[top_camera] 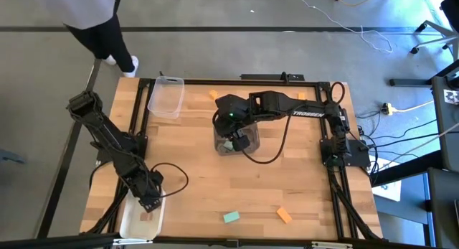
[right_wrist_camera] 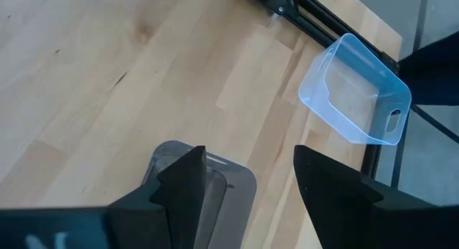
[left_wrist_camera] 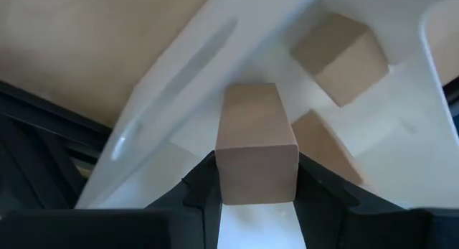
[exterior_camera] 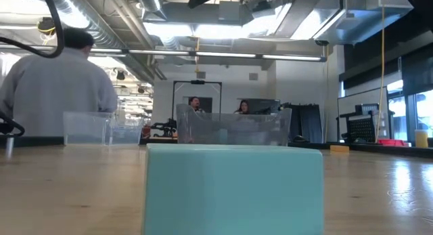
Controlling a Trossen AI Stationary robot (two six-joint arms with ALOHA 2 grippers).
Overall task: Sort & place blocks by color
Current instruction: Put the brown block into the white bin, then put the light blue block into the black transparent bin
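The only lettering I can read is the white brand word "TROSSEN" along the forearm of my right arm (top_camera: 301, 111), which reaches over the table (top_camera: 215, 199) in the high view. Partial white characters show at a corner of my right wrist view, unreadable.

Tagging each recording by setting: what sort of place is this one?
Probably an open lab or workshop: a wooden table in a metal frame, exposed ducts overhead, cables across a bare floor, and people at benches behind.
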